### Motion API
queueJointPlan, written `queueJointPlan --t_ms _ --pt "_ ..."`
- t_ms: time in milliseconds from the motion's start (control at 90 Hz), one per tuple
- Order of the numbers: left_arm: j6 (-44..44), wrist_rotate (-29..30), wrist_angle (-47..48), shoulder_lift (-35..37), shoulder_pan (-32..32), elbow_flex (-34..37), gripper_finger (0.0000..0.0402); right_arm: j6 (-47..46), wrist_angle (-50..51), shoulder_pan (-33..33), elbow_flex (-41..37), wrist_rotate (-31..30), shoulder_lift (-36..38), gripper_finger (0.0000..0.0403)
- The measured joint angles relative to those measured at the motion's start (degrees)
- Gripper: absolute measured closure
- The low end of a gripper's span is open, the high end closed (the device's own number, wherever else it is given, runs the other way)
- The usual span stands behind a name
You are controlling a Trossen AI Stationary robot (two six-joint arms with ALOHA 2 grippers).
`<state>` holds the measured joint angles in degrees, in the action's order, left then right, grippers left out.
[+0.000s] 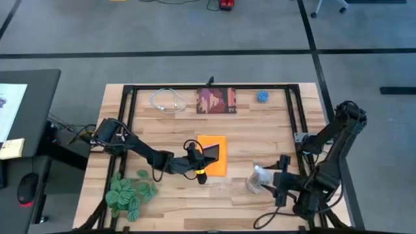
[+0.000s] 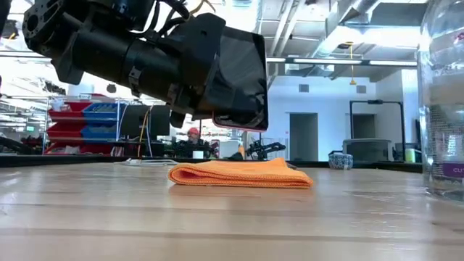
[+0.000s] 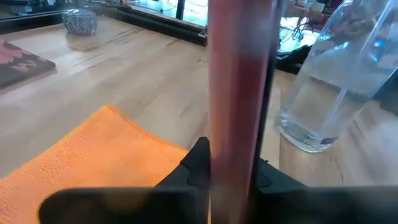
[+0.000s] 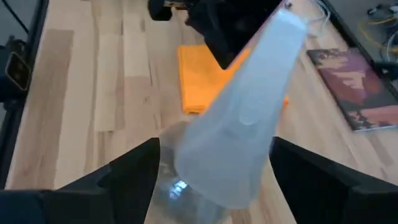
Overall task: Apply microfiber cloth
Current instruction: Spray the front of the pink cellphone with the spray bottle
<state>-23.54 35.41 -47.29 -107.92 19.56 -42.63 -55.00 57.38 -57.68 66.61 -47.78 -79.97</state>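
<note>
The bright orange microfiber cloth [image 1: 209, 142] lies folded flat on the table's middle [image 2: 239, 174]. Just above it hangs a black smartphone with a red rim [image 2: 243, 69], with my left gripper [image 1: 200, 164] shut on it after reaching in from the table's left. A clear spray bottle [image 1: 259, 179] stands on the wood right of the cloth [image 3: 329, 81]. My right gripper [image 1: 272, 181] is open around it, a finger on either side [image 4: 134, 168]. My left gripper pinches the smartphone between its two fingers [image 3: 199, 165], at the end nearest the gripper [image 3: 236, 155]. The fingers come in roughly level from the table's left. The phone is lifted clear above the cloth, on edge and tilted. My right gripper is open near the spray bottle's top, coming from the table's right. The bottle's base rests on the table [image 2: 438, 194].
At the far edge lie a dark red-brown printed square [image 1: 216, 101], a coiled white cable [image 1: 168, 101] and a small blue ball [image 1: 262, 97]. A green plant [image 1: 130, 194] sits at the near left. Black frame rails [image 1: 294, 110] border the table.
</note>
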Motion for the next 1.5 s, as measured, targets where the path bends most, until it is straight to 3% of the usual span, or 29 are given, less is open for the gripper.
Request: queueJointPlan --t_ms 422,789,956,1144,1289,1500 --pt "-0.3 0.2 0.3 0.0 0.1 0.0 0.0390 8.5 -18.9 5.5 -1.0 0.4 -4.8 0.0117" --pt "-0.1 0.6 0.4 0.0 0.2 0.0 0.0390 15.1 -29.4 8.7 -1.0 -8.6 -5.5 0.0117" --pt "0.1 0.6 0.6 0.0 0.1 0.0 0.0390 19.9 -24.1 8.0 2.4 -7.4 -4.5 0.0117" --pt "0.3 0.6 0.8 0.0 0.2 0.0 0.0390 15.0 -9.4 5.5 9.3 -3.4 -4.3 0.0124" --pt "0.2 0.6 0.7 0.0 0.2 0.0 0.0390 9.9 -4.9 4.4 10.5 -2.6 -4.3 0.0174" --pt "0.4 0.6 0.7 0.0 0.1 0.0 0.0390 8.9 -4.6 4.6 10.8 -0.9 -4.3 0.0344"
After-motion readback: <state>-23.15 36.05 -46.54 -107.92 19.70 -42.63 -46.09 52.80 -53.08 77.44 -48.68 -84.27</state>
